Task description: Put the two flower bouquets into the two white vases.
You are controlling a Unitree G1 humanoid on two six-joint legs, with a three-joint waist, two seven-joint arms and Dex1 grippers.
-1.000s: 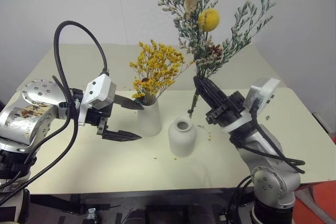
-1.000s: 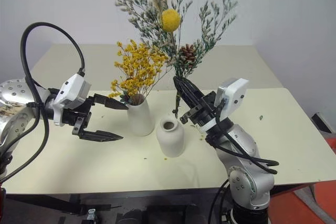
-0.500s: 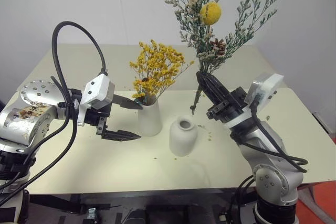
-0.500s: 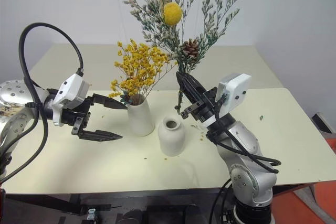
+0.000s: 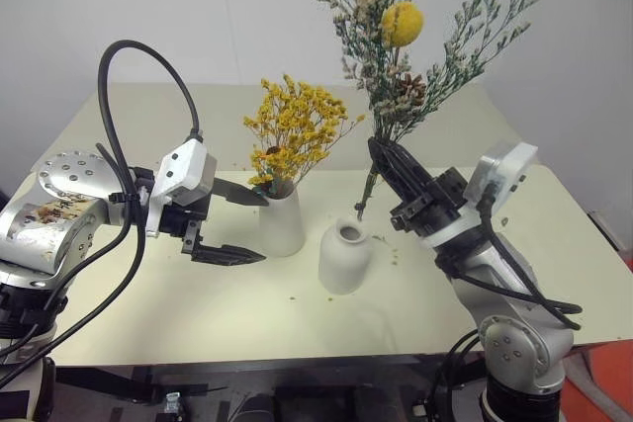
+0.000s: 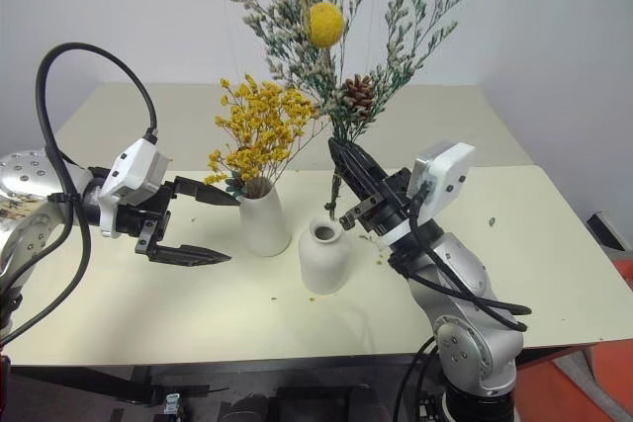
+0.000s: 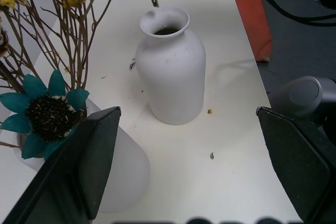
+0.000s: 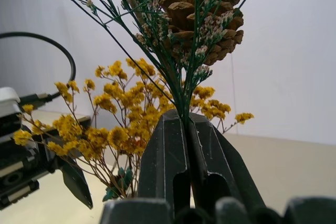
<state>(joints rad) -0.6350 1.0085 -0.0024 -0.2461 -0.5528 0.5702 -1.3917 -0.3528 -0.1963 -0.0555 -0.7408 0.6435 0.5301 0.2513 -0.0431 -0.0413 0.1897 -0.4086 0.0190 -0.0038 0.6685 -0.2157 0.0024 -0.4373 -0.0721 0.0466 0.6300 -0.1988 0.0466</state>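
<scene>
Head and wrist views of the tabletop. The right gripper (image 5: 388, 157) was clamped on the stems of the grey-green bouquet (image 5: 415, 46), its two black fingers (image 8: 173, 156) pressed together around them. The bouquet stood nearly upright above the table (image 5: 554, 234), bearing a yellow ball flower (image 5: 402, 23) and a brown pine cone (image 8: 202, 14). The cut stem ends (image 5: 362, 203) hung below the fingers, just above and slightly behind the mouth of the shorter bottle-shaped vase (image 5: 344, 257); whether they touched its rim could not be told. This vase stood empty on the table, its dark opening seen in the left wrist view (image 7: 171, 74).

Just beside it, toward the robot's left, stood the taller cone vase (image 5: 282, 222), already containing the mustard-yellow bouquet (image 5: 295, 130), whose thin brown stems rose from its wide mouth. A teal flower with a dark centre (image 7: 47, 108) sat low in that bunch.

The left gripper (image 5: 242, 226) hovered beside the cone vase with its fingers spread wide apart, holding nothing; the upper fingertip lay close to the vase's rim. Small crumbs of plant debris (image 7: 210, 112) lay scattered on the tabletop near the vases.
</scene>
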